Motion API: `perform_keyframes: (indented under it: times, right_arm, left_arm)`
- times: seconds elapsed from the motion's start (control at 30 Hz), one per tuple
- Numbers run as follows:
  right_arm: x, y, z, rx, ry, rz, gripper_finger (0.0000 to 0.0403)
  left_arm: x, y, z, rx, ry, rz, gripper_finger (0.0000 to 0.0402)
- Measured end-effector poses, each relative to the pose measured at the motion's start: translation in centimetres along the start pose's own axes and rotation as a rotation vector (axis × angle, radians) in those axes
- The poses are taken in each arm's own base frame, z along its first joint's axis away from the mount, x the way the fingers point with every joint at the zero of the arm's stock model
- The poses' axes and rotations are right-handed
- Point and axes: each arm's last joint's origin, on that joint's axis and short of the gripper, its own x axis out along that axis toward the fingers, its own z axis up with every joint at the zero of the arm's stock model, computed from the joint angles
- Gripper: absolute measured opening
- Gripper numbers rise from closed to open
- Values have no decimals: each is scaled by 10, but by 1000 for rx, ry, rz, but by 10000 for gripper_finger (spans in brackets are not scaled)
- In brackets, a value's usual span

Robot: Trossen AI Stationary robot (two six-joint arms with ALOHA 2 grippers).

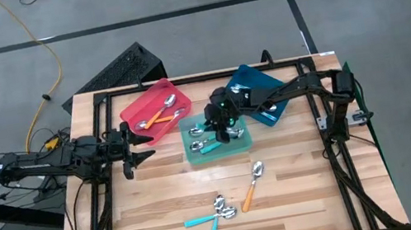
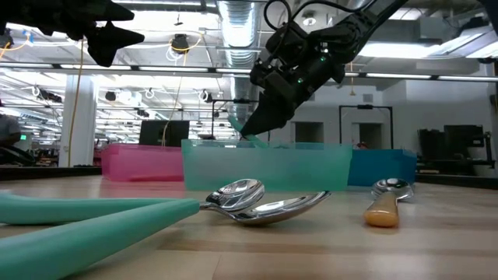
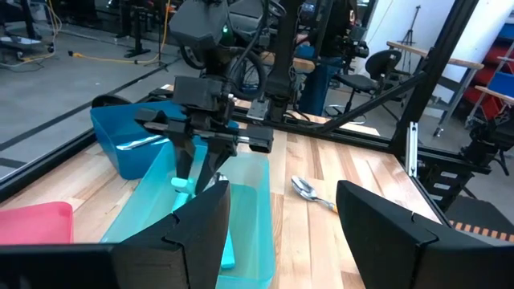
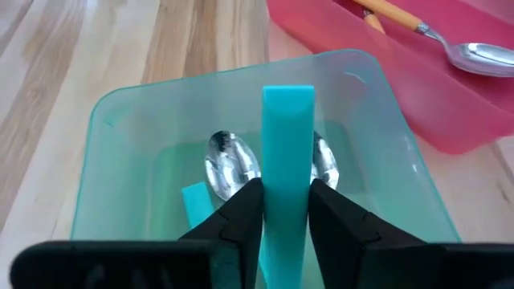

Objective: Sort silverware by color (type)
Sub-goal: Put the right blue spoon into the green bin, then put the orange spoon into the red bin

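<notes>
The right gripper hung over the teal tray in the middle of the table, and its two dark fingers stood on either side of a teal spoon handle, touching it, so it looked clamped on that spoon, the handle pointing out past the fingertips above the tray. Under it, inside the tray, lay two shiny spoon bowls and another bit of teal handle. The left gripper waited off to the left side of the table, just beside the red tray, with its jaws spread wide and nothing between them. The red tray held two orange-handled spoons, and the blue tray, behind and to the right of the teal one, had at least one pale spoon in it. Out on the bare wood nearer the front lay the rest: an orange-handled spoon on its own, and close to its left a little cluster of two teal-handled spoons with their metal bowls touching. From table height those bowls sat one against the other, well in front of the trays.
</notes>
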Motion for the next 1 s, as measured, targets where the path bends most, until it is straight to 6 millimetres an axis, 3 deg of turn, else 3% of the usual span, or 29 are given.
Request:
perform_keyframes:
  times: [0.37,0.6,0.8,1.0]
  right_arm:
    - [0,-1,-1,4,8,-18,191]
    - [-7,1,7,-6,-38,-4,202]
    - [-46,8,45,-48,-194,21,200]
    - [-119,23,71,-106,-337,23,199]
  left_arm:
    - [0,0,0,1,0,0,214]
    - [0,0,0,4,-1,0,214]
    - [0,-1,4,1,-33,-2,214]
    - [-5,-3,19,9,-92,-11,214]
